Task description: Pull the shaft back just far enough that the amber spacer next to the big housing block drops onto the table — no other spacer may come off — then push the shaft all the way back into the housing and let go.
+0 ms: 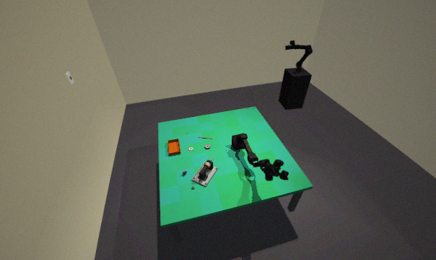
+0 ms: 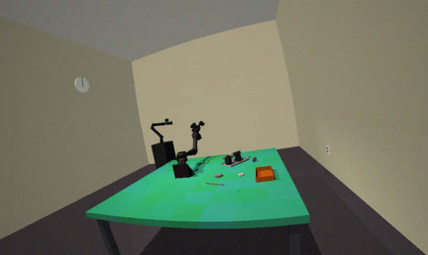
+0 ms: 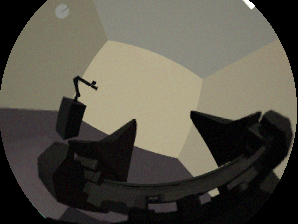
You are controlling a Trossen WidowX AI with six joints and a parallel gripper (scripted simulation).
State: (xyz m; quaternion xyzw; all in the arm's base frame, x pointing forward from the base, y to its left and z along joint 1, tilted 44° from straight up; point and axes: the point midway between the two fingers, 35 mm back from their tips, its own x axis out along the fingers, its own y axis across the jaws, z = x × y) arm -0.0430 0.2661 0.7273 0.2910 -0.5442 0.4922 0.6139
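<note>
A pale base plate (image 1: pixel 211 175) (image 2: pixel 241 162) carries a dark fixture with two upright dark blocks. A thin pale shaft end (image 1: pixel 212 159) sticks out at one end in the top view. An amber spacer (image 1: pixel 208 164) sits on the fixture near that end. The fixture is too small in view to tell how far in the shaft sits, or whether other spacers are on it. My gripper (image 1: pixel 274 170) (image 3: pixel 164 117) is open and empty, its fingers wide apart. It is raised above the table, well to the right of the fixture in the top view. The wrist view shows only room and gripper.
An orange tray (image 1: pixel 174 140) (image 2: pixel 265 179) stands on the table. Near it lie a pale disc (image 1: pixel 190 149) (image 2: pixel 241 174), a greyish disc (image 1: pixel 207 146) (image 2: pixel 218 176) and a thin rod (image 1: pixel 205 138) (image 2: pixel 214 184). A small dark piece (image 1: pixel 184 173) (image 2: pixel 254 159) lies beside the plate.
</note>
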